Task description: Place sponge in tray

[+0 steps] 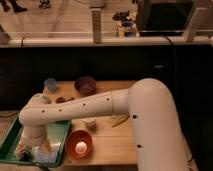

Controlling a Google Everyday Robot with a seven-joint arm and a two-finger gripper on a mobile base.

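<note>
Green tray (61, 131) at left end of table (116, 146). Pincer (27, 152) above tray, near front rim; spread. Light-blue sponge (46, 158) inside tray, just right of pincer. Pale blue cup (50, 85) behind tray. Orange bowl (70, 141) just right of tray. Purple bowl (85, 85) behind tray, farther right. White cup (90, 122) beside tray's right rim.

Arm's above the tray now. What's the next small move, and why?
Probably raise the gripper slightly, straight up. It hovers above the near end of the green tray, and a light-blue patch that looks like the sponge lies on the tray floor right beside it. A short lift would show whether the sponge remains there.
</note>
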